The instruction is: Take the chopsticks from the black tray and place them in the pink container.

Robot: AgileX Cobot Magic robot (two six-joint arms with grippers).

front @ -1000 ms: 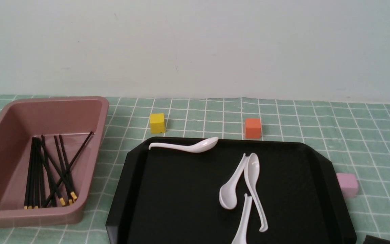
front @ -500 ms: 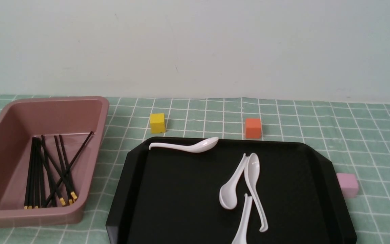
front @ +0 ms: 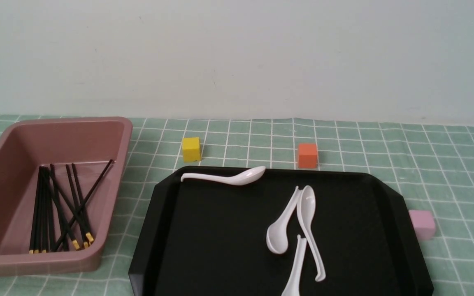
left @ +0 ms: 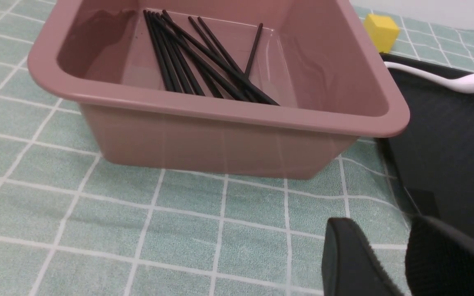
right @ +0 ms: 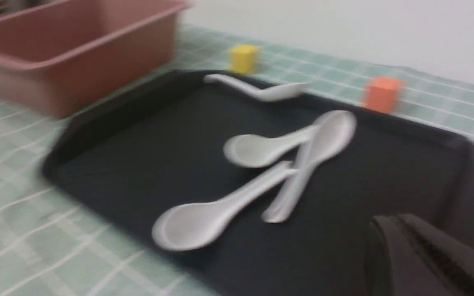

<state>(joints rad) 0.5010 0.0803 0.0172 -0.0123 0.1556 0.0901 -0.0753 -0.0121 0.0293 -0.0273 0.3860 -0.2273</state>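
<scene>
Plainly, the chopsticks [front: 58,209] all lie in the pink container [front: 109,123]; I judge the job done bar pulling clear.

I see them bundled on the bin floor, gold tips toward my side, a few crossed over the rest, one leaning up the far wall. The black tray [front: 220,230] just beside it holds only white spoons [front: 298,224], and I can find no black stick left on it, though dark on dark could hide one. My left gripper [left: 389,259] hangs low over the cloth by the bin's near corner, pads slightly parted and empty. My right gripper [right: 422,255] sits at the tray's near edge; its picture is blurred and I cannot tell its jaws. To finish well I would lift both straight up, away from bin rim and spoons.
</scene>
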